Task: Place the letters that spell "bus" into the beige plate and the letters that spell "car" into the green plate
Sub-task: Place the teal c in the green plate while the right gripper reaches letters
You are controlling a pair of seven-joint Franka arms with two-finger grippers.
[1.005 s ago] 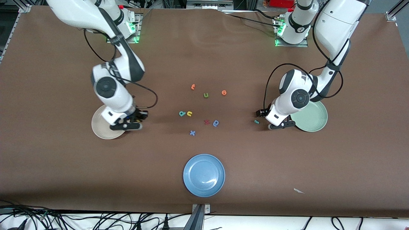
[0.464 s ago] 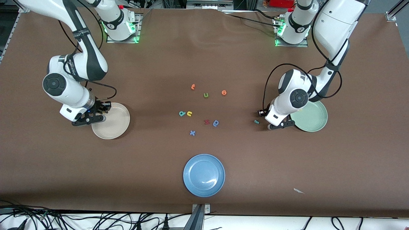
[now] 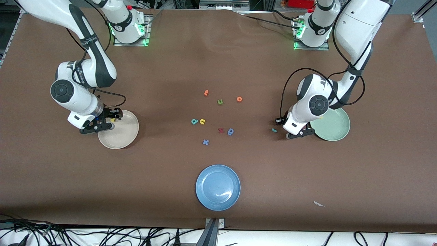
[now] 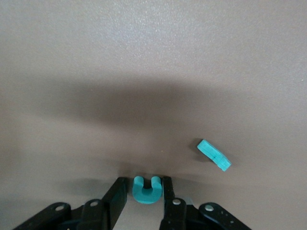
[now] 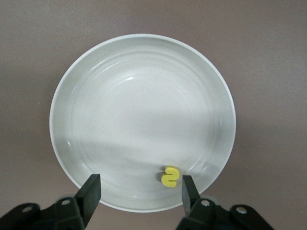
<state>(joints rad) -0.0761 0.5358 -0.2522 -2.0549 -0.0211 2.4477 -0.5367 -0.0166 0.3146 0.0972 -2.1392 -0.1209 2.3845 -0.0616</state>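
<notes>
The yellow s (image 5: pixel 170 177) lies loose in the beige plate (image 5: pixel 144 96), near its rim. My right gripper (image 5: pixel 140 184) hangs open over that rim (image 3: pixel 106 121), touching nothing; the s (image 3: pixel 112 119) shows beside it on the plate (image 3: pixel 119 136). My left gripper (image 4: pixel 144 184) is down at the table next to the green plate (image 3: pixel 336 126). Its fingers stand close on either side of the teal c (image 4: pixel 146 188), with a thin gap at one finger. The teal r (image 4: pixel 214 155) lies just beside it (image 3: pixel 273 130). The teal b (image 3: pixel 194 121) and yellow u (image 3: pixel 202 121) lie mid-table.
Mid-table also lie an orange letter (image 3: pixel 206 92), an olive u (image 3: pixel 220 101), another orange letter (image 3: pixel 239 99), a red letter (image 3: pixel 221 130), a blue round letter (image 3: pixel 230 131) and a blue x (image 3: pixel 205 142). A blue plate (image 3: pixel 217 187) sits nearest the front camera.
My right arm swung across the beige plate, opened and let the yellow s fall onto it. My left gripper's fingers have drawn in around the teal c.
</notes>
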